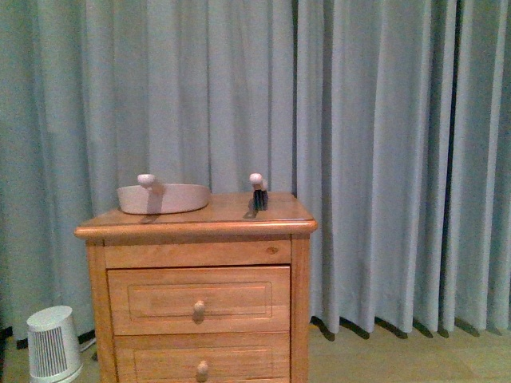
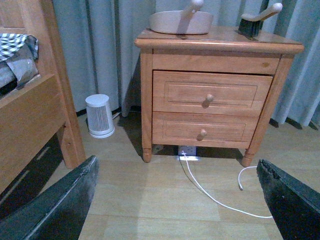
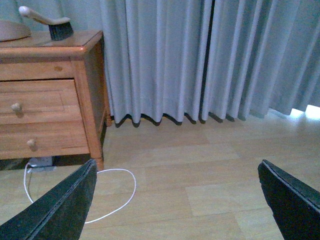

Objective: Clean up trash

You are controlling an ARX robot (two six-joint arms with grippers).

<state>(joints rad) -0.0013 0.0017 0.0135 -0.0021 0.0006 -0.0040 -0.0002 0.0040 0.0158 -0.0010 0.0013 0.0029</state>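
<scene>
The left gripper [image 2: 176, 162] hung low over the pale wood floor [image 2: 150, 210], its two black jaws spread wide with nothing between them. The right gripper [image 3: 176, 163] hung the same way, gaping just as wide and holding nothing. Beyond them a white cable [image 2: 210, 192] looped across the boards and ran to a power strip [image 2: 187, 151] lying under the wooden nightstand [image 1: 200, 230]. In the left wrist view a small white ribbed heater [image 2: 99, 116] stood on the floor between the nightstand and a wooden bed frame [image 2: 30, 115], and black-and-white checked bedding [image 2: 15, 50] lay on the bed. The nightstand had two drawers, both shut, each with a round knob. On its top a pink dustpan [image 1: 164, 199] sat toward the robot's left with its handle sticking up, and a brush [image 1: 259, 195] with dark bristles stood toward the right, well apart from the dustpan. Grey-blue curtains [image 1: 383, 159] hung in folds down to the floor behind everything. The trash could not be made out in any of the three views, so its place could not be told.
</scene>
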